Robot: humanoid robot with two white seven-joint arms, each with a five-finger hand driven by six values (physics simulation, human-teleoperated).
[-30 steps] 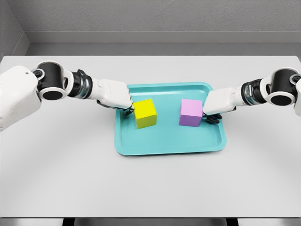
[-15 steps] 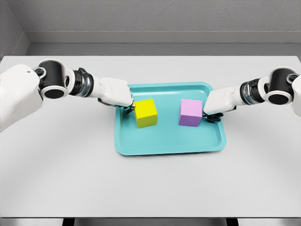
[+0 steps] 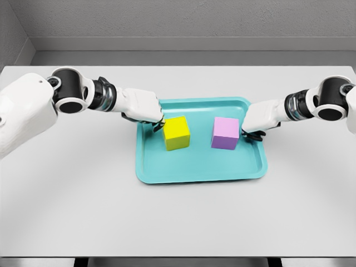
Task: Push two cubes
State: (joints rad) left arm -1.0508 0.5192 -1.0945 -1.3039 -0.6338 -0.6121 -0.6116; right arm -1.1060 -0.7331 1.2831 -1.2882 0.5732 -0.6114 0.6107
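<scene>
I see both cubes on teal tray, mid surface. My left hand curled, holding nothing, fingertips touching yellow cube. Right hand curled too, fingers against purple cube.

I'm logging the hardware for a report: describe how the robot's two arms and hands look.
Both arms are smooth white shells with round black joint housings and dark ribbed wrist sections. The left hand and right hand have blocky white backs with dark fingers underneath. No cables or markings are visible.
</scene>
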